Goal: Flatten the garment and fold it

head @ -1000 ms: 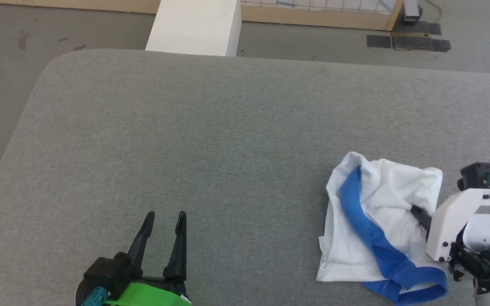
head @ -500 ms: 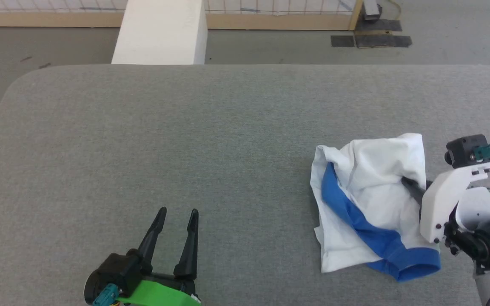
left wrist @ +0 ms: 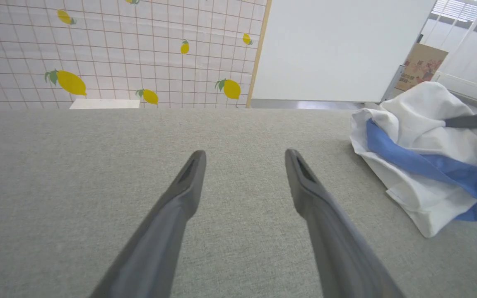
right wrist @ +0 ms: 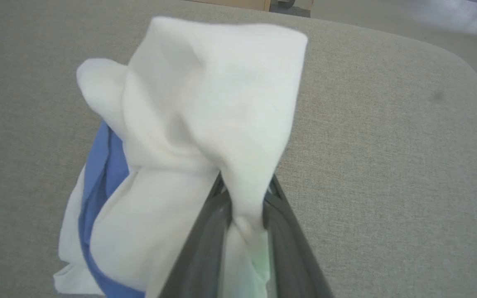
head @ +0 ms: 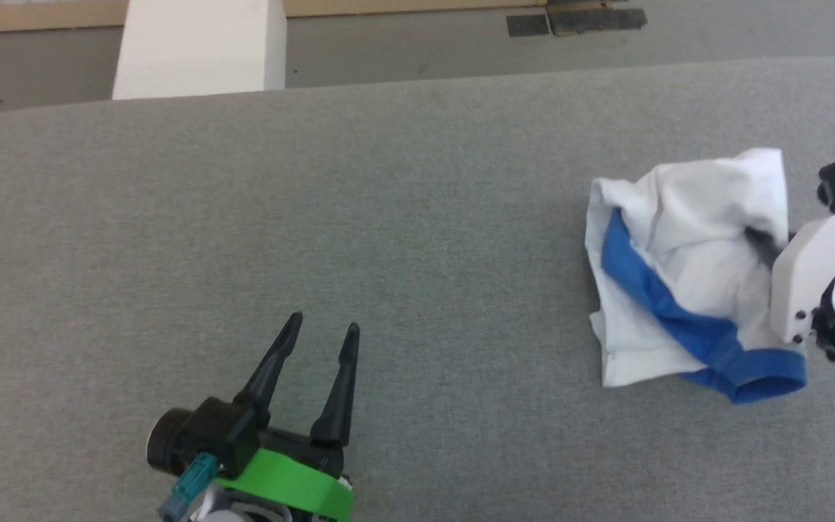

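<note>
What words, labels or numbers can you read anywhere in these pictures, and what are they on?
On the brown cardboard panel beyond the grey padded table: reddish print, too blurred to read.
On the white and blue shirt: the folds in view are plain.
On the lemon-patterned grid wall: lemon pictures, no words.
No text can be read.

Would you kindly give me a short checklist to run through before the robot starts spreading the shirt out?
1. Grip: ok, the right gripper is shut on white cloth of the garment.
2. Second hand free: ok, the left gripper is open and holds nothing.
3. Flatness: not ok, the garment is bunched, with a blue band running across it.
4. Which part is pinched, hem or shoulder: cannot tell.
5. Room to spread: ok, a wide stretch of the grey surface lies between the left gripper and the garment.
</note>
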`<state>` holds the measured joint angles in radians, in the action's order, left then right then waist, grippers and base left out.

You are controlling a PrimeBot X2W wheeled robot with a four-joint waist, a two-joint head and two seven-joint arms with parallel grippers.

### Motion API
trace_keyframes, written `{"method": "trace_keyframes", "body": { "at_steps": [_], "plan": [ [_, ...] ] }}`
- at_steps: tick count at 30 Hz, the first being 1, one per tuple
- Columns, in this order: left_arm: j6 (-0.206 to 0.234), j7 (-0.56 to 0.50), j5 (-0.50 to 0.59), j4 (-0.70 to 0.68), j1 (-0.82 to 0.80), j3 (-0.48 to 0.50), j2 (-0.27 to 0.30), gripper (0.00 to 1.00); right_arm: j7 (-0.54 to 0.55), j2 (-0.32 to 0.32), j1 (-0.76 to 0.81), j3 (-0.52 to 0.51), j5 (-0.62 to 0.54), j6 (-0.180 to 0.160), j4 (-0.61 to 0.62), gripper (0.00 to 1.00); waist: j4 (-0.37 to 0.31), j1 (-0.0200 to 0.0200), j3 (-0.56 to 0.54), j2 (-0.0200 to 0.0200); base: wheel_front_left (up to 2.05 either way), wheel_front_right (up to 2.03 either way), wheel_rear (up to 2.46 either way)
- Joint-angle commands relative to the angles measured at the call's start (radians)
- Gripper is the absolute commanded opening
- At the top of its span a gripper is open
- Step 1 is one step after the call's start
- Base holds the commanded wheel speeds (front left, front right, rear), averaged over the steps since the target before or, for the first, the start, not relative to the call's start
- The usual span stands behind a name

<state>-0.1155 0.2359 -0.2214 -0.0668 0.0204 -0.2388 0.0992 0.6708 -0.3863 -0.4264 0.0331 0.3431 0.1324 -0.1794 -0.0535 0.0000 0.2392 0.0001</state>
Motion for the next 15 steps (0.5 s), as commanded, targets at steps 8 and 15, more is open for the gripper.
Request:
{"method": "trace_keyframes", "body": {
  "at_steps": [8,15],
  "plan": [
    [-0.007,-0.05,0.042,-0.087,-0.086,-0.024,0.046,1.0,-0.02,-0.076,-0.122,-0.037,-0.032,-0.002,-0.006,0.0,-0.086,0.0,0.153,-0.0001,0.0,0.0,0.0],
    [-0.004,-0.082,0.063,-0.168,-0.146,-0.012,0.081,1.0,-0.04,-0.15,-0.213,-0.091,-0.048,-0.002,-0.014,0.0,-0.109,0.0,0.269,-0.0001,0.0,0.0,0.0]
  ]
}}
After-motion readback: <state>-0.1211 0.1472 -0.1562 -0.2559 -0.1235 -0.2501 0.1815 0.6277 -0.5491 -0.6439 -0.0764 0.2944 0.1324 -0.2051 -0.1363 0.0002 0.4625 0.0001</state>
